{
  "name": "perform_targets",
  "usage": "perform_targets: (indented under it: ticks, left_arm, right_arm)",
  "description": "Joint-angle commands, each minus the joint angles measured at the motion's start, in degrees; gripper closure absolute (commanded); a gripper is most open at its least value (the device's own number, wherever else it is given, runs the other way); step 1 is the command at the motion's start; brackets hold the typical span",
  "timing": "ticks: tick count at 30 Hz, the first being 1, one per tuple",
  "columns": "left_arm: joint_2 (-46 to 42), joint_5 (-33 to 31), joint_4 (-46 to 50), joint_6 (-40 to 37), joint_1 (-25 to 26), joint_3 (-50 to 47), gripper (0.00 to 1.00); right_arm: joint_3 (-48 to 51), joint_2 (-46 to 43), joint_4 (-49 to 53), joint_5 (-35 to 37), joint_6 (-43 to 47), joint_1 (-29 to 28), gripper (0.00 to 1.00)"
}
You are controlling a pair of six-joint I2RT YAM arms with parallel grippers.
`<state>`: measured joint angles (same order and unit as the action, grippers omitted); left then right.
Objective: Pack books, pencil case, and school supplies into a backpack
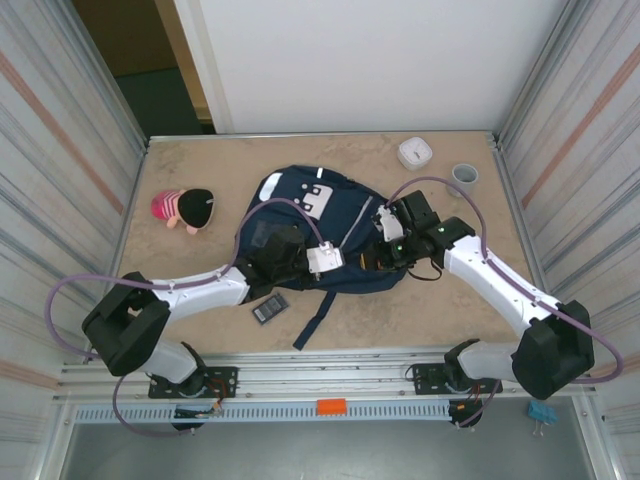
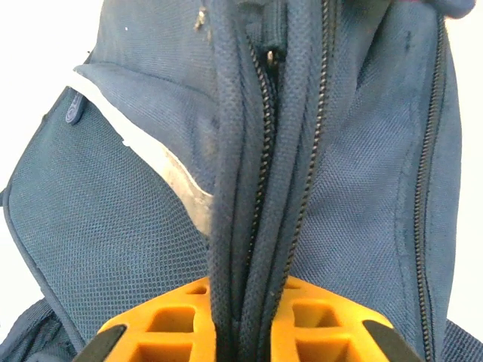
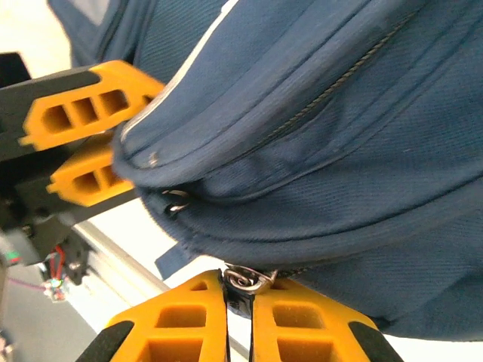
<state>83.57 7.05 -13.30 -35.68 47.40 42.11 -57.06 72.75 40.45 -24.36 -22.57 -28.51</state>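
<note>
Beige and speckled, the bench (image 1: 200,170) carries the backpack (image 1: 350,210) at its middle. It is a navy fabric bag with a white patch and pale strips, lying flat with one strap trailing toward the near edge. Both arms reach in over its near half, one from each side.

The left gripper (image 2: 243,302) is closed on the backpack. In its wrist view the orange fingers (image 2: 136,323) stand on either side of a raised ridge of fabric and zip, which runs up between them. The right gripper (image 3: 240,280) has its orange fingers pressed together at the bag's lower seam.

A pink and black plush toy (image 1: 185,208) lies left of the backpack, apart from it. A white round device (image 1: 415,152) sits near the far right corner. A black rectangle (image 1: 270,309) with a grey panel (one of the school supplies) lies on the bench just off the bag's near-left edge, beside the left arm. A grey cup (image 1: 465,177) stands near the device. A metal zip pull (image 3: 245,277) is pinched between the right gripper's fingertips, its ring poking out just above them.
</note>
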Motion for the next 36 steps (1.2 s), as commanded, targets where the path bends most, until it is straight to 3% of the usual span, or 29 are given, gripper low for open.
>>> perform_targets:
  ticks: [1,6,12,20,26,30,34,36]
  left_arm:
    - [-2.24,5.00,2.10,2.58,0.50,1.55,0.91]
    - [-5.46,7.73,1.63,6.25,0.81,0.17,0.92]
    - [-7.03,9.06,1.87,8.31,0.87,0.34,0.92]
    - [-7.84,10.20,1.87,9.84,0.85,0.76,0.93]
    - [-8.59,7.44,2.05,9.60,0.86,-0.17,0.93]
    - [-8.67,5.48,2.48,9.53,0.27,-0.92,0.93]
    - [-9.08,5.60,2.40,9.88,-0.07,-1.45,0.94]
    - [-9.38,5.69,2.55,9.81,-0.02,-1.59,0.94]
  right_arm:
    - [-2.62,-0.92,2.30,8.77,-0.24,0.26,0.93]
    - [-0.21,-2.43,-3.05,14.61,-3.59,-1.54,0.85]
    - [1.83,-3.43,-9.56,20.49,-8.10,-8.07,0.75]
    - [1.51,-0.88,-8.59,34.83,-12.48,-14.72,0.64]
    - [0.42,-0.98,-3.53,43.33,-11.86,-15.40,0.82]
    - [-0.41,-1.53,0.07,46.92,-10.94,-15.07,0.86]
    - [-0.35,-1.86,0.58,46.03,-10.37,-13.31,0.86]
    - [0.06,-1.66,-0.43,43.13,-9.28,-12.26,0.91]
